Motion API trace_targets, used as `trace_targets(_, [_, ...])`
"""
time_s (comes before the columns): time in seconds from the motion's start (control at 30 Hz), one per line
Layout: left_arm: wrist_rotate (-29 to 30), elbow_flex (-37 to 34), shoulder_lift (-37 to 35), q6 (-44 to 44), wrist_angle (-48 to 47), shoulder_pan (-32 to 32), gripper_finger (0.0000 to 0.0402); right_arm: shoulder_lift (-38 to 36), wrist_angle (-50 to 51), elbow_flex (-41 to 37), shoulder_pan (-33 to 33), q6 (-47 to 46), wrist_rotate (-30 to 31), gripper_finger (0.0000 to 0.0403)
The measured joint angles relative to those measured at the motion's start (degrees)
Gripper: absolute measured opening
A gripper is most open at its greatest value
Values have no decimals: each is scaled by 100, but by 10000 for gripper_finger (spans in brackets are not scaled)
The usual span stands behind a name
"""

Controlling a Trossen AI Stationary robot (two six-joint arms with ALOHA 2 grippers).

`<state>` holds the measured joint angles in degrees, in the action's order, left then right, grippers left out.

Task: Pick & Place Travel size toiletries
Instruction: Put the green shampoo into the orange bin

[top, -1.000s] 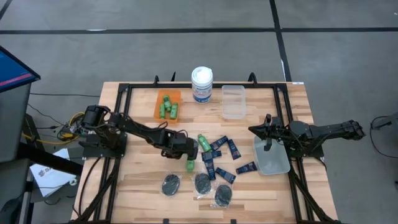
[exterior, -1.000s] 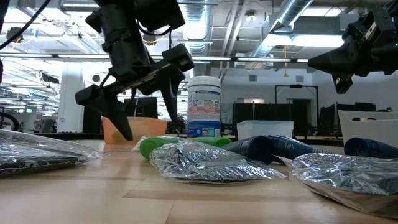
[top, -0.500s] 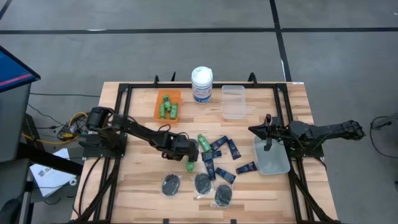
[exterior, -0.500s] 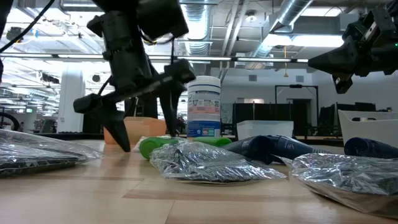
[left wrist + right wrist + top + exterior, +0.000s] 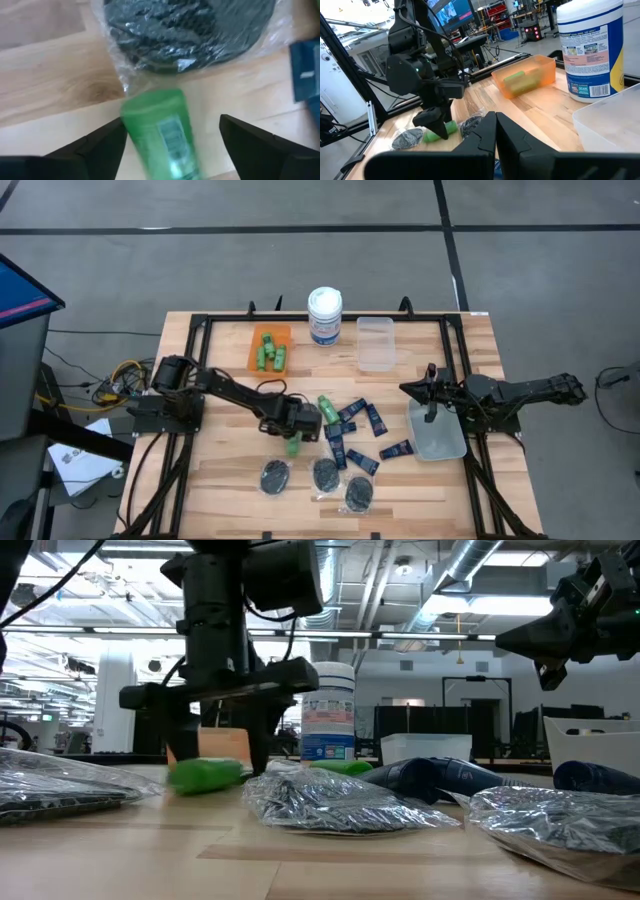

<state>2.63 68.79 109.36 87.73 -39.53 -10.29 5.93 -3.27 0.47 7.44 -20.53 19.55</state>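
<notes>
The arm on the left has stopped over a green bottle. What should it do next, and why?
Probably close the left gripper on the small bright green plastic bottle. The bottle lies on the wooden table between the open jaws and is not yet gripped. The right gripper waits above the clear plastic bin.

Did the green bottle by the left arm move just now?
Yes. The green bottle slid left, away from the blue tubes, toward the disc packet, between the left gripper jaws.

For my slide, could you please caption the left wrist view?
Left gripper open around a green bottle on the wooden table, beside a packeted black disc.
</notes>
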Motion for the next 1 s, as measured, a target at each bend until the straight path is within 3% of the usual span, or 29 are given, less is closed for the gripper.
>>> trace_targets(1.0, [-53, 7, 8, -44, -373, -34, 189, 0, 4, 0, 0, -2, 0, 0])
